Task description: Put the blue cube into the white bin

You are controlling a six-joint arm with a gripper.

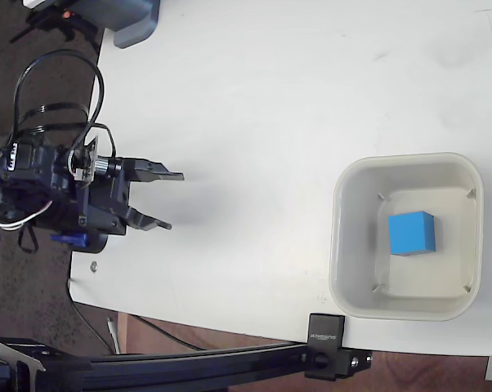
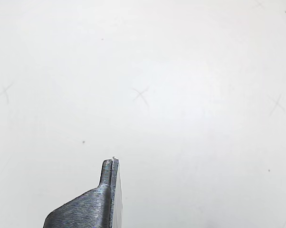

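The blue cube (image 1: 412, 233) lies on the floor of the white bin (image 1: 337, 245) at the right side of the table in the fixed view. My gripper (image 1: 174, 201) hangs over the table's left part, far from the bin, and points toward it. Its two fingers stand apart with nothing between them, so it is open. The wrist view shows only one dark finger (image 2: 104, 199) over bare white table; neither the cube nor the bin appears there.
A grey device (image 1: 133, 20) sits at the table's top left corner. A black clamp (image 1: 326, 343) and a dark rail (image 1: 164, 363) run along the table's lower edge. Cables (image 1: 58, 90) loop behind the arm at the left edge.
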